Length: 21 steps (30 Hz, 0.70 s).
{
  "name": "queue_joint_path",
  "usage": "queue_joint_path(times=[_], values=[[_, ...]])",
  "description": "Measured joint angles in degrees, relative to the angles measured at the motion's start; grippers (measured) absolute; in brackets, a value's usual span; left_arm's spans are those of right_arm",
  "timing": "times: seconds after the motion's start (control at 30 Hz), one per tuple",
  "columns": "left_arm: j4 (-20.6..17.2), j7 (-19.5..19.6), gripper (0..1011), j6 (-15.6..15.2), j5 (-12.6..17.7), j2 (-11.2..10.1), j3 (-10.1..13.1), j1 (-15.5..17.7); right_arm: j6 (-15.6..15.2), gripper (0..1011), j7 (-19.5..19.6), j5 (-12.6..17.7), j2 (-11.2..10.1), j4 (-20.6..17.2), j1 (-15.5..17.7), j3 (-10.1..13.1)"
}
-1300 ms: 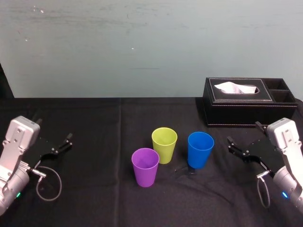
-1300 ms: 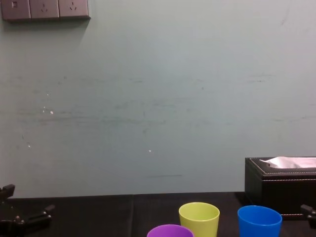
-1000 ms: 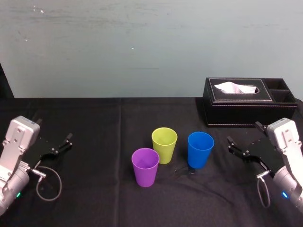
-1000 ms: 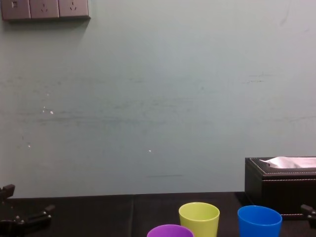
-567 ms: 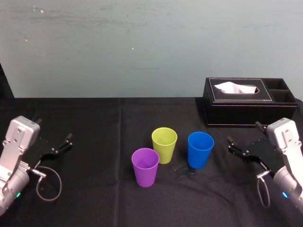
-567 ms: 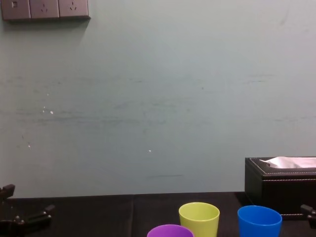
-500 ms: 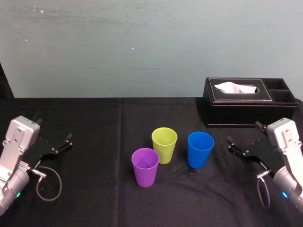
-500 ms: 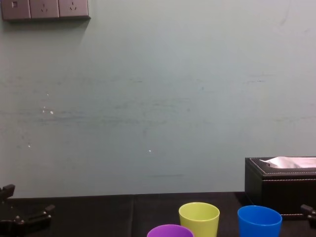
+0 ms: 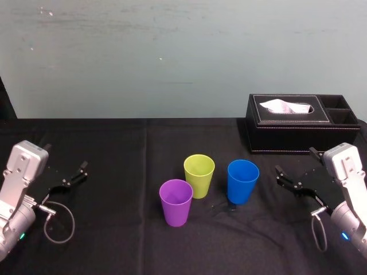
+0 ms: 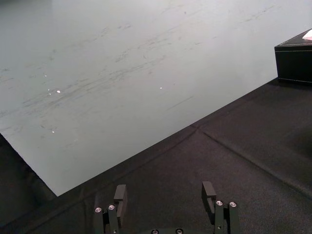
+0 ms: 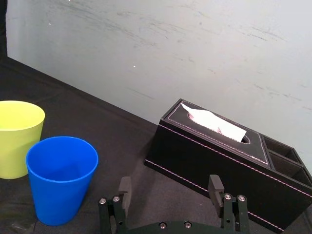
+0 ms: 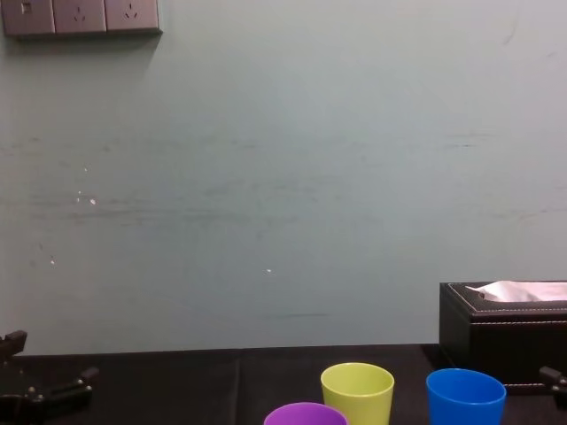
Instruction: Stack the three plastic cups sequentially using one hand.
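Three plastic cups stand upright and apart on the black table: the purple cup [image 9: 176,202] nearest me, the yellow-green cup [image 9: 199,176] behind it, and the blue cup [image 9: 242,181] to the right. They also show along the chest view's lower edge: purple cup [image 12: 306,413], yellow-green cup [image 12: 357,392], blue cup [image 12: 464,397]. My right gripper [image 9: 295,161] rests open right of the blue cup, holding nothing; in its wrist view the right gripper [image 11: 170,184] has the blue cup [image 11: 61,178] and yellow-green cup [image 11: 17,136] ahead and to one side. My left gripper [image 9: 66,157] sits open at the far left, well away; the left gripper [image 10: 165,191] faces bare cloth.
A black tissue box [image 9: 298,123] with a white tissue stands at the back right, behind my right gripper. A pale green wall [image 12: 283,177] rises directly behind the table. A loop of cable [image 9: 57,220] lies beside my left arm.
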State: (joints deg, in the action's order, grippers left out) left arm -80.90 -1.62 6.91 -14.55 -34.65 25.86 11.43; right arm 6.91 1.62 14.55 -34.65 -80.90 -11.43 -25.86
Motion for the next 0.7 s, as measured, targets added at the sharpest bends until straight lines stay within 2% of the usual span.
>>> queue_joint_path(times=[0.6, 0.7], values=[[0.0, 0.0, 1000, 0.0, 0.0, 0.0, 0.0, 0.0, 0.0, 1003, 0.0, 0.0, 0.0, 0.0, 0.0, 0.0], [0.0, 0.0, 1000, 0.0, 0.0, 0.0, 0.0, 0.0, 0.1, 1003, -0.3, 0.2, 0.0, -0.4, 0.5, 0.6]])
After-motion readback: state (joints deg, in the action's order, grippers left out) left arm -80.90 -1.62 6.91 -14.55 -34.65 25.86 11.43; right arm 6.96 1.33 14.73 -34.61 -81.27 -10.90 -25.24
